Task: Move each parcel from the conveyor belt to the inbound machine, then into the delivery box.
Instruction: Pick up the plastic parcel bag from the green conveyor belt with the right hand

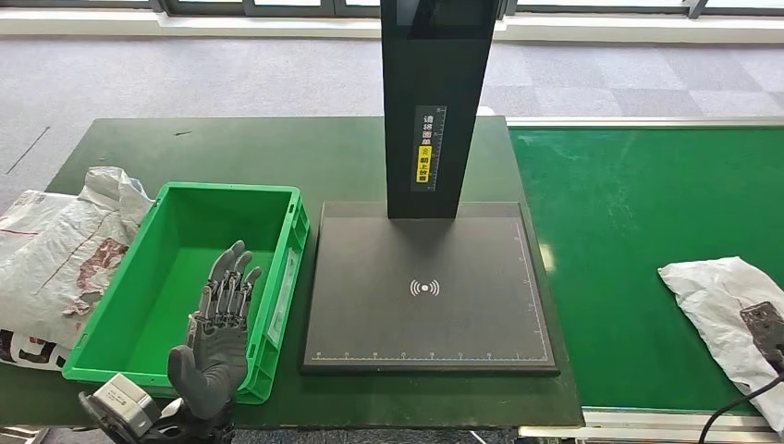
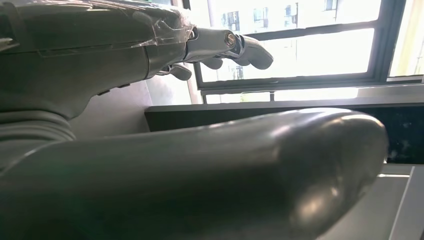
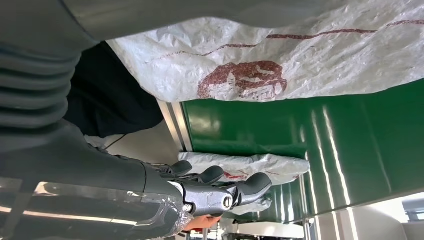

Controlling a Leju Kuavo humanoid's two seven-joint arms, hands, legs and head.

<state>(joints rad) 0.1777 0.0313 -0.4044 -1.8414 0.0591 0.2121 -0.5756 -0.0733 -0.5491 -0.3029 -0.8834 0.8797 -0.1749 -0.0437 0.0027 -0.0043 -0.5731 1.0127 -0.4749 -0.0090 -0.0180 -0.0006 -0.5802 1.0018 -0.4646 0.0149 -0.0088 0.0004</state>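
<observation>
A white crumpled parcel (image 1: pixel 712 291) with red print lies on the green conveyor belt (image 1: pixel 629 240) at the right edge. My right hand (image 1: pixel 765 331) is over its far-right part. In the right wrist view the parcel (image 3: pixel 280 55) lies close by the thumb, while the fingers (image 3: pixel 220 192) stretch out apart from it and hold nothing. The black inbound machine plate (image 1: pixel 425 314) is bare, with its column (image 1: pixel 434 102) behind. My left hand (image 1: pixel 220 324) hovers open, fingers spread, over the near right part of the empty green delivery box (image 1: pixel 176 208). In the left wrist view its fingers (image 2: pixel 240 47) are extended.
White printed bags (image 1: pixel 55 250) lie piled left of the green box on the dark green table (image 1: pixel 277 157). A second white parcel (image 3: pixel 240 167) lies further along the belt (image 3: pixel 280 125). A black cable (image 1: pixel 730 412) runs by the belt's near right corner.
</observation>
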